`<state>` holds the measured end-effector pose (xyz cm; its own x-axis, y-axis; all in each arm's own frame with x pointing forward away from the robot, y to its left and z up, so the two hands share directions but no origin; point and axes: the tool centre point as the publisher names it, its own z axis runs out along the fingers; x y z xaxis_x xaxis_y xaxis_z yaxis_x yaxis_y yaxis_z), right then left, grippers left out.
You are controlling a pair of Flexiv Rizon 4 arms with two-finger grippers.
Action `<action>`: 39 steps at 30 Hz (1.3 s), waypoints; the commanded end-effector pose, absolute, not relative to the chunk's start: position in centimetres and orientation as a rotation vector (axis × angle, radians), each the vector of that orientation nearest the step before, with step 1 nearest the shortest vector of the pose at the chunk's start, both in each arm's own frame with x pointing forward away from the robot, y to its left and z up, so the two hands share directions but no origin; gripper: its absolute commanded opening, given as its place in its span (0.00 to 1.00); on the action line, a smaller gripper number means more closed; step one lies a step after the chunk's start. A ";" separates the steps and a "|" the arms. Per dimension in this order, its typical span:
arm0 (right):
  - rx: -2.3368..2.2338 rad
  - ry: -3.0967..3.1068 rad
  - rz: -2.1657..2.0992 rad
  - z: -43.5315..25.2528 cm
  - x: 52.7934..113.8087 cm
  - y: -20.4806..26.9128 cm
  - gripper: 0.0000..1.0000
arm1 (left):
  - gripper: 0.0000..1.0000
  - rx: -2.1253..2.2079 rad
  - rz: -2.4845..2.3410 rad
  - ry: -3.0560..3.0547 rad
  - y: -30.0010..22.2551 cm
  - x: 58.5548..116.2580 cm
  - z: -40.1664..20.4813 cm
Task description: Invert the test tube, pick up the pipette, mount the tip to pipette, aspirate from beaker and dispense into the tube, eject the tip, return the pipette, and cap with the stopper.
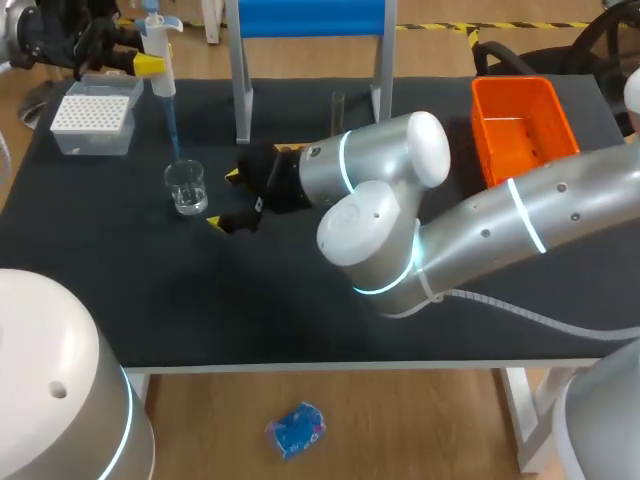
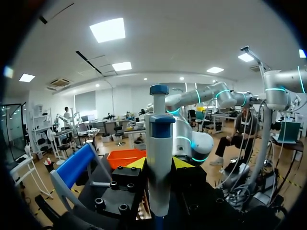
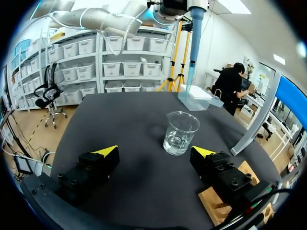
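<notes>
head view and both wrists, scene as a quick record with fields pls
left gripper: shut on pipette, held up near the tip box
pipette: upright, blue tip mounted, its end above the beaker, not in it
beaker: upright, some clear liquid inside
right gripper: open, low, just short of the beaker
test tube: upright by the blue stand
orange bin: far right side
</notes>
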<state>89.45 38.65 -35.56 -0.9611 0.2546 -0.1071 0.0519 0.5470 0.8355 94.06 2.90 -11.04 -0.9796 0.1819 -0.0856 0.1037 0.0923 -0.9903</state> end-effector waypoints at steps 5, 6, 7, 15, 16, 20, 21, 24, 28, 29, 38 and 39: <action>0.266 2.556 1.374 -36.2 89.5 39.4 1.00 | 0.00 -0.299 2.055 -2.279 2.9 94.0 -11.0; 0.266 2.556 1.374 -36.2 89.5 39.4 1.00 | 0.00 -0.299 2.055 -2.279 2.9 94.0 -11.0; 0.266 2.556 1.374 -36.2 89.5 39.4 1.00 | 0.00 -0.299 2.055 -2.279 2.9 94.0 -11.0; 0.266 2.556 1.374 -36.2 89.5 39.4 1.00 | 0.00 -0.299 2.055 -2.279 2.9 94.0 -11.0; 0.266 2.556 1.374 -36.2 89.5 39.4 1.00 | 0.00 -0.308 2.066 -2.274 2.9 94.2 -11.2; 0.266 2.556 1.374 -36.2 89.5 39.4 1.00 | 0.00 -0.331 2.080 -2.274 3.0 94.6 -11.9; 0.266 2.556 1.374 -36.2 89.5 39.4 1.00 | 0.00 -0.332 2.082 -2.274 3.1 94.7 -12.0; 0.266 2.556 1.374 -36.2 89.5 39.4 1.00 | 0.00 -0.335 2.086 -2.272 3.2 94.9 -12.5; 0.266 2.556 1.374 -36.2 89.5 39.4 1.00 | 0.00 -0.343 2.089 -2.273 3.4 95.1 -13.4; 0.266 2.556 1.374 -36.2 89.5 39.4 1.00 | 0.00 -0.343 2.091 -2.268 3.4 95.1 -13.5; 0.266 2.556 1.374 -36.2 89.5 39.4 1.00 | 0.00 -0.305 2.081 -2.248 3.7 95.7 -15.0; 0.266 2.556 1.374 -36.2 89.5 39.4 1.00 | 0.00 -0.293 2.077 -2.245 3.7 95.8 -15.4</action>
<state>89.49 39.27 -35.92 -0.9587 0.2618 -0.1113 0.0528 0.5481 0.8348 95.18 3.58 -14.74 -0.9810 0.1742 -0.0859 0.1008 0.0788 -0.9918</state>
